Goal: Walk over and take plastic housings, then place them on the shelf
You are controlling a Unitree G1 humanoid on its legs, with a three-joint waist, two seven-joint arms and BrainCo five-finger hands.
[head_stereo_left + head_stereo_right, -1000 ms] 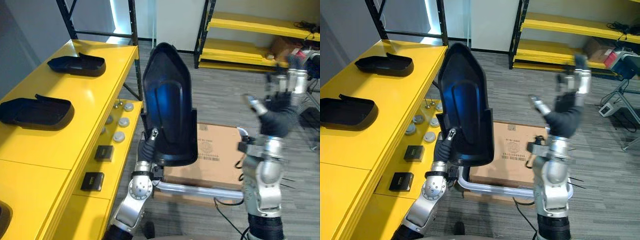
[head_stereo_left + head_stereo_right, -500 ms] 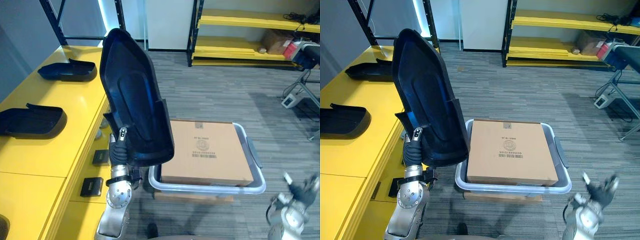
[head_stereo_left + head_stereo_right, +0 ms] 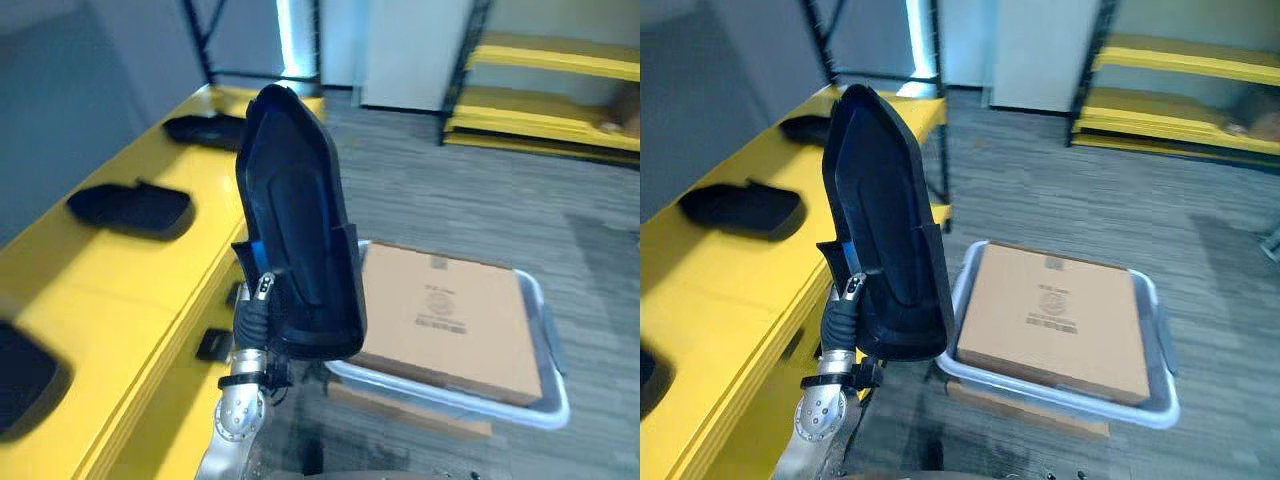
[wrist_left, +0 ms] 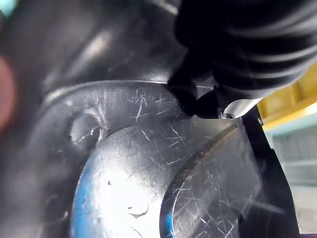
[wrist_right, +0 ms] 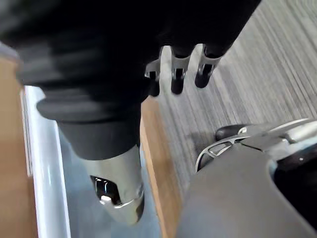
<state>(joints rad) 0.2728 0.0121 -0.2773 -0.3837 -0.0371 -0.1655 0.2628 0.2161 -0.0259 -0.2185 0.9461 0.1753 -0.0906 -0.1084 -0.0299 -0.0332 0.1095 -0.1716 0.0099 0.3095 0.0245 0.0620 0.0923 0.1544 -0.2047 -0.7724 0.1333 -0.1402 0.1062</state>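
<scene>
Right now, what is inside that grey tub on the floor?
A closed cardboard box fills the tub. The box's contents are hidden, and the black plastic housing covers the tub's near left corner.

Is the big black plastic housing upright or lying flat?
Upright: the black plastic housing stands on end in the left hand, narrow end up.

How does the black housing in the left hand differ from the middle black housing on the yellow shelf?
The held housing stands upright, narrow end up; the middle housing lies flat. The held housing is in the air, gripped near its lower edge by the left hand; the middle housing rests on the yellow shelf, untouched. Both are dark plastic shells.
</scene>
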